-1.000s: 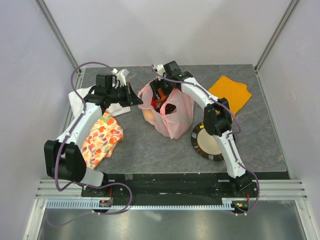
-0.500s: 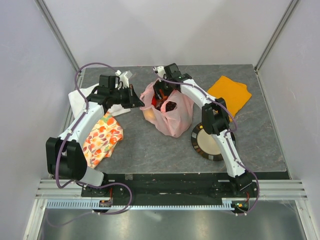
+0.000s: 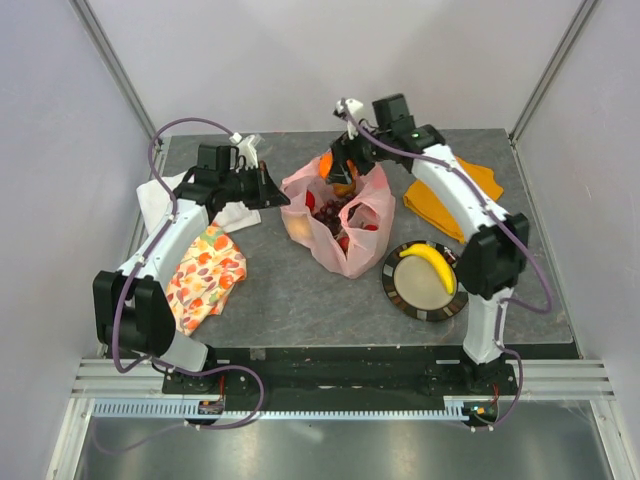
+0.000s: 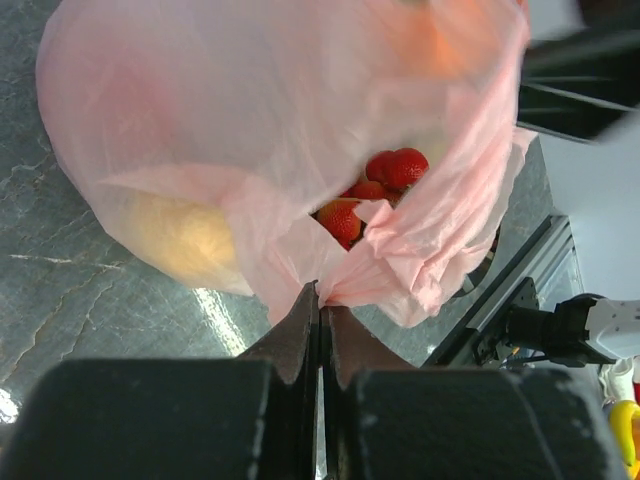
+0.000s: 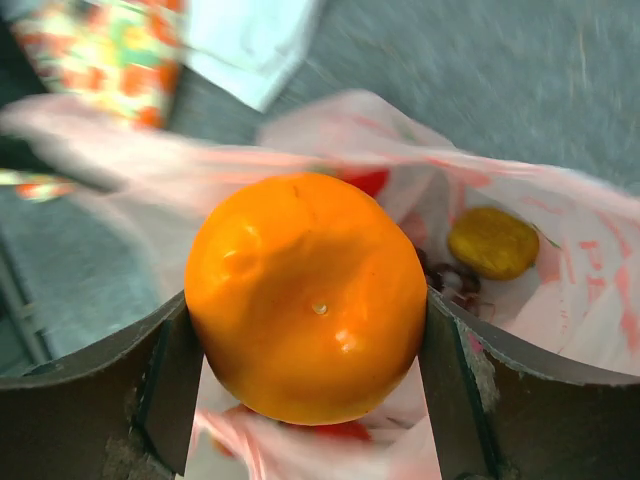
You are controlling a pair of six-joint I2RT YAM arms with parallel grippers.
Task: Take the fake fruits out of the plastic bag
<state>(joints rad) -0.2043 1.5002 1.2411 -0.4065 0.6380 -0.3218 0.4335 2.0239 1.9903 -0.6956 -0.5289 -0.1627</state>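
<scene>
Up and out of the bag is where my right arm has gone since a moment ago. It was reaching down into the mouth, and now my right claw (image 5: pixel 308 385) hangs above the rim, spread wide around a glossy round plastic orange (image 5: pixel 310 290) that fills the gap between its fingers. My left claw (image 4: pixel 319 305) is where it was, pinched fully together on a fold of the thin translucent pink plastic bag (image 3: pixel 350 240), which sits mid-way across the grey bench (image 3: pixel 300 300) with its mouth held open. With the arm swung clear, a curved yellow plastic banana (image 3: pixel 428 264) shows on the round dark-rimmed plate (image 3: pixel 387 285) just beside the bag, so I judge one fruit done and the orange nearly so. Left inside are a cluster of red plastic berries (image 4: pixel 385 170), a brown oval fruit (image 5: pixel 492 243), a dark purple bunch (image 3: pixel 328 212) and a pale yellow round shape (image 4: pixel 185 235) showing through the film. By my reckoning, well under half is finished.
</scene>
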